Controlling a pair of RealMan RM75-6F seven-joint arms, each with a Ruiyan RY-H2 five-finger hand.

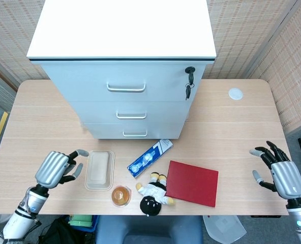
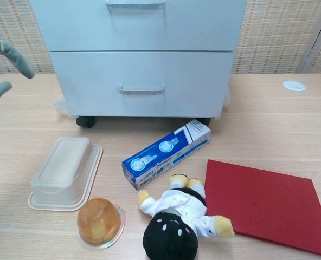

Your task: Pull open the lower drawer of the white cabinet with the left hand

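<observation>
Left hand [image 1: 56, 168]: fingers apart, holding nothing; chest view shows only fingertips [image 2: 17, 59].
Right hand [image 1: 281, 175]: spread, empty, absent from chest view.
Lower drawer [image 2: 142, 84]: closed, cabinet's bottom, handle unobstructed.

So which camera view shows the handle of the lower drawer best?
The chest view: it faces the lower drawer handle nearly straight on, close and unobstructed. The head view looks down steeply, so the same handle appears small at the white cabinet base.
</observation>
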